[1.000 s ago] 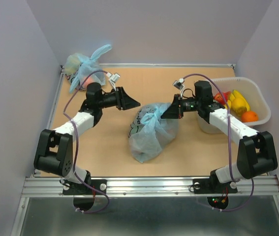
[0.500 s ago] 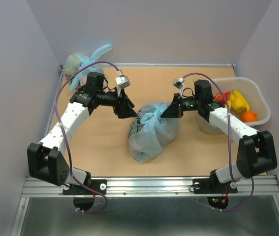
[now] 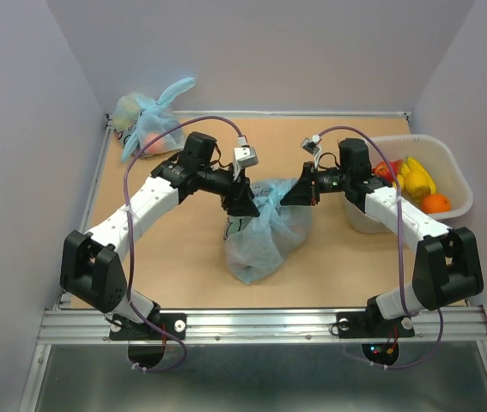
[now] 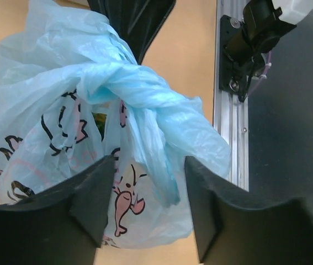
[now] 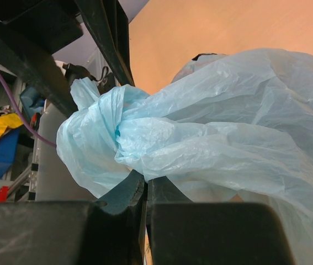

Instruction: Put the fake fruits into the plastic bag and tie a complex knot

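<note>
Centre frame in the top view, the plastic bag (image 3: pixel 260 245) sits bulging on the tan table (image 3: pixel 174 257), with dark printing showing on its left side. Just above its bulk, the knot (image 3: pixel 266 202) of twisted light-blue handles stands between the two arms. The left gripper (image 3: pixel 245 204), reaching in from the left, has its jaws spread wide on either side of the bag's neck and clamps nothing. In the left wrist view a twisted handle hangs in the gap between the fingers (image 4: pixel 90 193). The right gripper (image 3: pixel 298 194), coming from the right, has its jaws pressed together on a fold of the bag beside the knot. Further right, a translucent bin (image 3: pixel 406 137) holds fake fruits (image 3: pixel 416 178) in yellow, orange and red. In the upper left, a smaller bag (image 3: pixel 144 120) lies at the table's far corner.
</note>
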Available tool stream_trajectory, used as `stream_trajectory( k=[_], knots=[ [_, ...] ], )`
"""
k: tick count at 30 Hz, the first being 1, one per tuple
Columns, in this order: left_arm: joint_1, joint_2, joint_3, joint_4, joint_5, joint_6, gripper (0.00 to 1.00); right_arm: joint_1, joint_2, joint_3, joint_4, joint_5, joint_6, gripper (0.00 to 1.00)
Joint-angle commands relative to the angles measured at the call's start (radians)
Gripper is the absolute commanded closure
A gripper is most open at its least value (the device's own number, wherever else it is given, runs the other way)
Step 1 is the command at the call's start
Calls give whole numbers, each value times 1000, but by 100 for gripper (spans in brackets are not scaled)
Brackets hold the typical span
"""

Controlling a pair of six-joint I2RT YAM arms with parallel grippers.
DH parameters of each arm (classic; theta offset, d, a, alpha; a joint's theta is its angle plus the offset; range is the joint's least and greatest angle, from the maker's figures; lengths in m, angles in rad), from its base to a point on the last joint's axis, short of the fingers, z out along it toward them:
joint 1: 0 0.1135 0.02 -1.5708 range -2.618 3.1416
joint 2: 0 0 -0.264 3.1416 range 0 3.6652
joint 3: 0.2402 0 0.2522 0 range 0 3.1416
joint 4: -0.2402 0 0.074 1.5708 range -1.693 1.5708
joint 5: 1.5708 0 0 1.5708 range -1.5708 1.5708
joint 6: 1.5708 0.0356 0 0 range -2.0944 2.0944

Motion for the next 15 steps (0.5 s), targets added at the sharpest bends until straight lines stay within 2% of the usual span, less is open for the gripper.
stream_trajectory(
  k=[1,2,4,5,8,15],
  knots=[
    [-12,22,46,80,-16,-72,47,7,-4,59,15,-20,-22,100],
    [-12,37,42,94,-36,-96,70,6,-7,59,14,-20,-25,100],
    [-2,50,38,88,-51,-103,91,3,-9,64,-1,-3,-22,100],
    [7,42,29,93,-53,-112,97,2,-9,67,-8,3,-18,100],
    [65,7,-17,105,-62,-129,100,-7,-14,85,-80,18,-37,100],
    [242,-84,-86,93,-192,-186,100,-48,-38,150,-375,153,-284,100]
  ],
)
